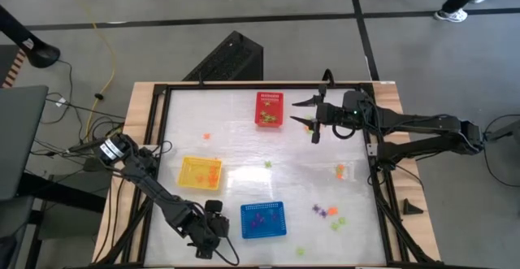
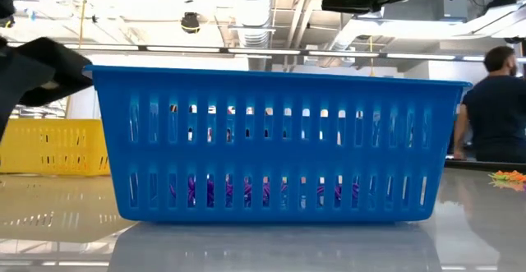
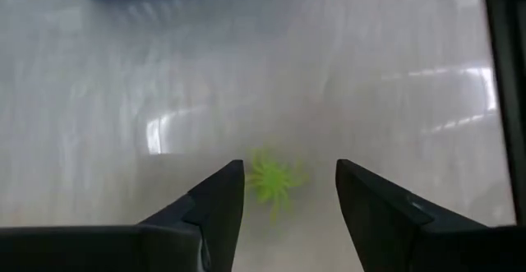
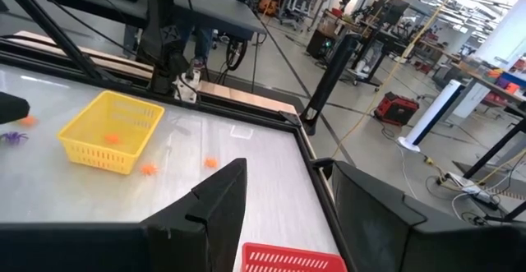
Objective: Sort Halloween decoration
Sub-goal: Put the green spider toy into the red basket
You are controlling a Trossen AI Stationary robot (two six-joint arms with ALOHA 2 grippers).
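Note:
A light green spider-shaped trinket [image 3: 271, 182] lies on the white table near its front left corner. My left gripper [image 3: 288, 169] [image 1: 213, 240] points steeply down at it and is open, one finger on either side of the trinket without touching it. The blue basket [image 1: 263, 220] stands just right of this gripper, with purple trinkets inside [image 2: 246, 191]. My right gripper [image 1: 305, 113] [image 4: 288, 214] hangs open and level at the far side, beside the red basket [image 1: 270, 109], holding nothing. More orange, purple and green trinkets [image 1: 325, 212] lie scattered on the table.
The yellow basket [image 1: 200, 173] holds orange trinkets at the left centre. Loose pieces lie at the far left [image 1: 206, 136], the middle [image 1: 267, 164], the right [image 1: 340, 170] and the near edge [image 1: 300, 251]. A black frame [image 1: 375, 180] borders the table. A person [image 2: 497, 108] stands beyond it.

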